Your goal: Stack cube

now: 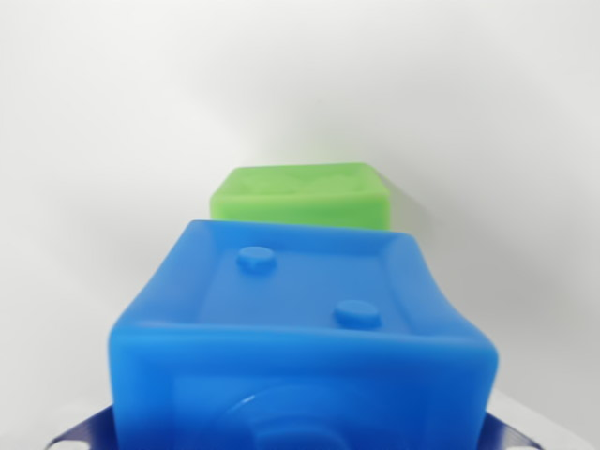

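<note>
Blue cube (305, 337) fills the lower half of the wrist view, very close to the camera and slightly out of focus. Its upper face is a shallow recessed panel with a raised rim, and two small round studs stand on that panel, one toward the far left and one nearer on the wrist view's right. Its near face shows part of a moulded circular relief, cut off by the bottom edge of the picture. Just beyond it sits the green cube (302, 195), smaller in the picture, with a faint embossed pattern on its top and its near side partly hidden by the blue cube's far edge; whether the two touch cannot be told from this angle. Both appear against a plain white surface (103, 141) that runs up into a white backdrop, and a soft shadow falls to the right of the green cube. At the bottom corners, on either side of the blue cube, dark blue and pale parts of the gripper show only as slivers, with the cube held between the fingers.
</note>
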